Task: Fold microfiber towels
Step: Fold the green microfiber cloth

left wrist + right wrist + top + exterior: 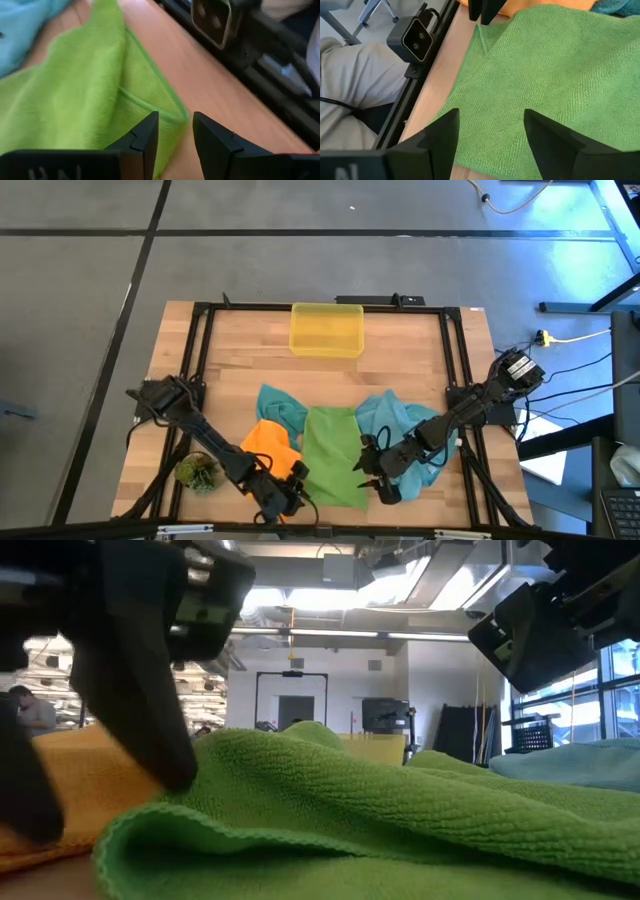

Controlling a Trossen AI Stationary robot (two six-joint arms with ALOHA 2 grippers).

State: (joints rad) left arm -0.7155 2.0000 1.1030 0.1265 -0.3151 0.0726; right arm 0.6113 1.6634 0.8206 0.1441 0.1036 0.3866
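- Four soft microfiber cloths lie bunched across the near half of the wooden table (pixel 180 380): a crumpled orange towel (pixel 268 442) at the left, a green towel (pixel 333 452) spread in the middle, one teal-blue towel (pixel 280 406) behind the orange one, and a second teal-blue towel (pixel 400 420) at the right.
- Step in hand, by judgement: taking the near edge of the green towel at its two corners, ready for a first fold.
- Left gripper (pixel 175 131) sits at the towel's near-left corner; its fingers stand parted astride the turned-up hem, not yet clenched on it.
- Right gripper (pixel 490 131) hovers over the near-right part of the green towel, jaws released, holding nothing.
- To do this well: the left fingers should pinch the hem itself, not only the loose top layer doubled over at that corner.
- The right gripper would do best to settle on the matching near-right corner, so that both grips sit level and the cloth lifts without skew.
- Risk noted: the orange towel touches the green one's left side and could be dragged along.
- One container present: a yellow translucent plastic bin (pixel 326 330) at the far middle of the table, well apart from the cloths; nothing shows inside it.
- Small green plant tuft (pixel 196 472) rests at the near left, just beside the left arm.
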